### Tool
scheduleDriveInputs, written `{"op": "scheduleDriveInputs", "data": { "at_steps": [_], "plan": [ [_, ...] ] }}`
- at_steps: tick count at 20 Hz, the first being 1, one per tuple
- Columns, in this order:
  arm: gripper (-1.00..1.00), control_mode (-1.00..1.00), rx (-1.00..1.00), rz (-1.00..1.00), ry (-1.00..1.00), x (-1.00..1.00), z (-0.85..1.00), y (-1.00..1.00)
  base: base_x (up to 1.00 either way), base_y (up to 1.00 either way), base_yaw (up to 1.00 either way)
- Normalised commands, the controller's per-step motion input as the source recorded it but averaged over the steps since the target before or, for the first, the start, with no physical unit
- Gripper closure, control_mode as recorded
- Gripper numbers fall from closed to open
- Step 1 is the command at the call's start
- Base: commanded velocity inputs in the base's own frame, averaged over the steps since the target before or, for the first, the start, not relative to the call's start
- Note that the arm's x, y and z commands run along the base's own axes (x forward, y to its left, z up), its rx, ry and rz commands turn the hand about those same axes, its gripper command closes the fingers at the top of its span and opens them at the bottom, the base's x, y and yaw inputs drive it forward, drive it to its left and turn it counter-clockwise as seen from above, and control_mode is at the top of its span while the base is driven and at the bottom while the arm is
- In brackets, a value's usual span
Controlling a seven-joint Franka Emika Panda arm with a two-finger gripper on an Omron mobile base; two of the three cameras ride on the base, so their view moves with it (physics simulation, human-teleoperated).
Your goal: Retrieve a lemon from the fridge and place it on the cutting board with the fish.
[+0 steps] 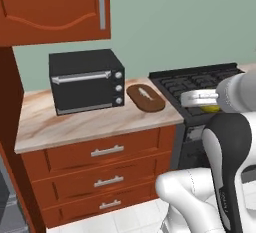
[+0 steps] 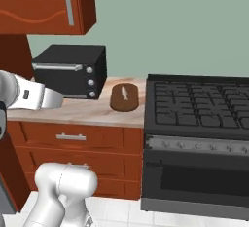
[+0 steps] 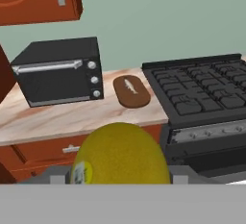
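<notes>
My gripper (image 3: pixel 118 179) is shut on the lemon (image 3: pixel 121 155), a yellow fruit with a small sticker that fills the bottom of the hand view. A sliver of the lemon (image 1: pixel 213 109) shows under my hand, in the air in front of the stove. The brown cutting board (image 1: pixel 146 99) (image 2: pixel 124 98) (image 3: pixel 131 92) lies on the counter between toaster oven and stove. The pale fish (image 1: pixel 144 94) (image 2: pixel 124 93) (image 3: pixel 129 86) rests on it. The board is ahead of the gripper, some way off. Only an edge of the fridge is in view.
A black toaster oven (image 1: pixel 87 80) (image 2: pixel 73 71) stands on the marbled counter (image 1: pixel 95 119) left of the board. A black stove (image 2: pixel 199 104) (image 1: pixel 195 83) adjoins on the right. An orange wall cabinet (image 1: pixel 55 7) hangs above, and drawers (image 1: pixel 107 152) sit below.
</notes>
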Motion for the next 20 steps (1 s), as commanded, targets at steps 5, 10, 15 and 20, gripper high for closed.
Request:
{"op": "scheduleDriveInputs", "data": {
  "at_steps": [5, 10, 15, 20],
  "plan": [
    [1.00, 1.00, 0.00, 0.00, 0.00, 0.00, 0.00, 0.00, 0.33, -0.31, 0.01],
    [1.00, 1.00, 0.00, 0.00, 0.00, 0.00, 0.00, 0.00, 0.25, 0.00, 0.00],
    [1.00, 1.00, 0.00, 0.00, 0.00, 0.00, 0.00, 0.00, 0.41, 0.00, 0.00],
    [1.00, 1.00, 0.00, 0.00, 0.00, 0.00, 0.00, 0.00, 0.54, 0.00, 0.00]
  ]
}}
